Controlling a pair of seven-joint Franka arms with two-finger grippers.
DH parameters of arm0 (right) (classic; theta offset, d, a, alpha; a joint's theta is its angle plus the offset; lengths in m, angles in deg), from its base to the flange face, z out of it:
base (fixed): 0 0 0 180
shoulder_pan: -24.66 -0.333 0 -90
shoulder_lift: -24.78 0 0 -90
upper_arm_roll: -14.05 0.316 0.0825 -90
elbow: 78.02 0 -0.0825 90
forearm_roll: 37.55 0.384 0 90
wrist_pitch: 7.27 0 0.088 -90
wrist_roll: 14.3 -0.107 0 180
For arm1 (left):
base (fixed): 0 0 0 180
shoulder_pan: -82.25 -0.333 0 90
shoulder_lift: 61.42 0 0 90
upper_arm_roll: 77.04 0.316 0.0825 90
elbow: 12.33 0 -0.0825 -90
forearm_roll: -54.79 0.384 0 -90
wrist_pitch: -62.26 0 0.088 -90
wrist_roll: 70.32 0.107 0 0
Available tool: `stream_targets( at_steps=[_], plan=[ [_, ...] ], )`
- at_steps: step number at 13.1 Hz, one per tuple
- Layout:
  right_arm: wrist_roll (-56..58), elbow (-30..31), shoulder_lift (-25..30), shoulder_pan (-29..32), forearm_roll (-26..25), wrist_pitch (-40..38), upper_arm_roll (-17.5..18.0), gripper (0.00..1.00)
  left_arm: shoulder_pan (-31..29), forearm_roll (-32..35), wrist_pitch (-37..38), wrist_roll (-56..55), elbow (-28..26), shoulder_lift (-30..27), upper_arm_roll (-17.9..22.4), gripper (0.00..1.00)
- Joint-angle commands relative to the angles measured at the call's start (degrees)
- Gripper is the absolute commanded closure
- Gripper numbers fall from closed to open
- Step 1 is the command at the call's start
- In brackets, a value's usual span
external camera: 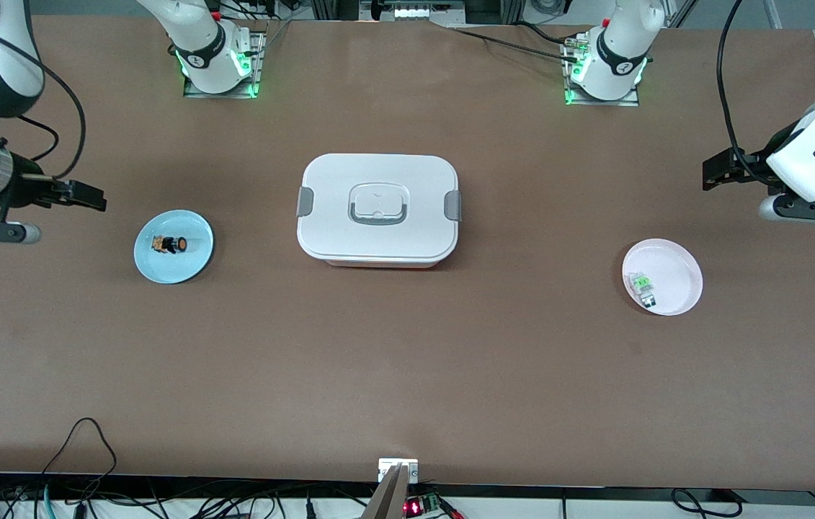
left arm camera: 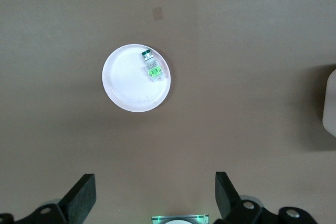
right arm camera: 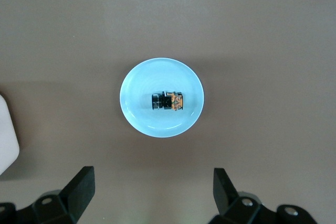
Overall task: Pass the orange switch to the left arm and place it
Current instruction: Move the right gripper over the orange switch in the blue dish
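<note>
At table centre, front view: box [external camera: 377, 210]. Orange switch [external camera: 171, 245] on blue plate [external camera: 194, 261], 9 o'clock of box; pink plate [external camera: 681, 261] at 3 o'clock. Right gripper [external camera: 76, 194] and left gripper [external camera: 715, 171] aloft at table ends, right moving, left still.
Left wrist: left gripper [left arm camera: 155, 196] fingers spread, empty, above pink plate [left arm camera: 123, 85] holding green-topped part [left arm camera: 150, 64].
Right wrist: right gripper [right arm camera: 153, 192] fingers spread, empty, above switch [right arm camera: 168, 101].

A brown table [external camera: 407, 360] carried two small plates. A pale pink plate [external camera: 674, 259] lay toward the left arm's end of the table, holding a small clear-white part with a green top [external camera: 643, 287] near the plate's rim. A light blue plate [external camera: 162, 267] lay well apart from the pink plate, toward the right arm's end.
</note>
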Motion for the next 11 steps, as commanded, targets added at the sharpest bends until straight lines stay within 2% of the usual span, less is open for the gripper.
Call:
stream_targets(
  at_steps=[1,3,6,8,11],
  plan=[
    [1.04,7.23,-0.14,-0.05,0.04,7.27,-0.08,0.00,-0.08,-0.43,0.46,-0.37,1.48,0.60,-0.03,0.00],
    [1.13,10.77,-1.37,-0.05,-0.14,11.25,-0.08,0.00,-0.08,-0.43,0.37,-0.37,1.48,0.60,-0.03,0.00],
    [1.31,12.53,-4.79,-0.05,-0.58,14.06,0.01,0.00,-0.08,-0.43,0.37,-0.37,1.39,0.60,-0.03,0.00],
    [3.84,14.82,-5.94,0.04,-3.38,18.62,0.01,0.00,-0.08,-0.43,0.46,-0.37,1.39,0.60,-0.03,0.00],
    [3.94,16.32,-8.57,0.56,-3.30,22.85,0.01,0.00,-0.08,-0.43,0.46,-0.37,1.39,0.60,-0.03,0.00]
  ],
)
